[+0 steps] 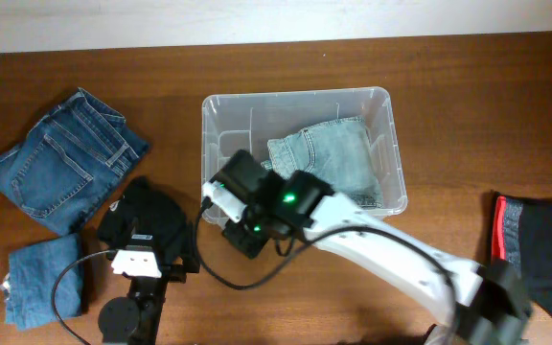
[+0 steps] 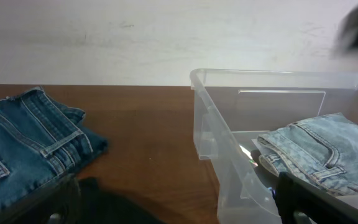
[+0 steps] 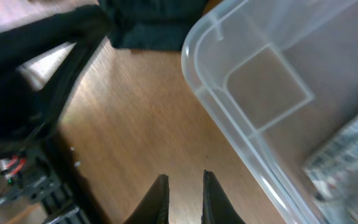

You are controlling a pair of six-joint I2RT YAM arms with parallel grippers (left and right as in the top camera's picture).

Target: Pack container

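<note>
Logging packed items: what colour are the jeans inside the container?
Light blue jeans, clearest overhead.

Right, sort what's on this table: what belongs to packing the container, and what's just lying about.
Job in hand: clear plastic rectangular bin; folded light-blue jeans inside it; probably waiting: folded dark-blue jeans, small folded blue denim piece, plain black garment, black garment with red trim.

Just lying about: nothing seen; every loose item is clothing.

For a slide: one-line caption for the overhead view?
Right arm at the near-left corner of the container; light jeans packed inside, dark jeans waiting on the table.
</note>
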